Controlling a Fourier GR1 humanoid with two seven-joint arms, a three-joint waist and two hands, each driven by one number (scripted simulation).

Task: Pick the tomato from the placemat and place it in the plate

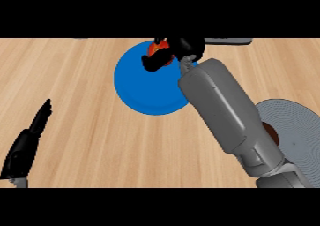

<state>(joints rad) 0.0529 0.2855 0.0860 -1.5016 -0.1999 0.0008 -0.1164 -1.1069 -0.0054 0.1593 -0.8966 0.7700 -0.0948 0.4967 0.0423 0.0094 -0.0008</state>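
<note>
Light wooden plank counter top [77, 79], grain running front to back. Grey flat object [228, 40] at far edge, partly cut off; identity unclear.

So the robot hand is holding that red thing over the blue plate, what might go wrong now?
The right robot hand holds the tomato near the far rim of the blue plate, so if released there it might roll off onto the counter. The fingers hide most of the tomato, so the hold is hard to judge.
</note>
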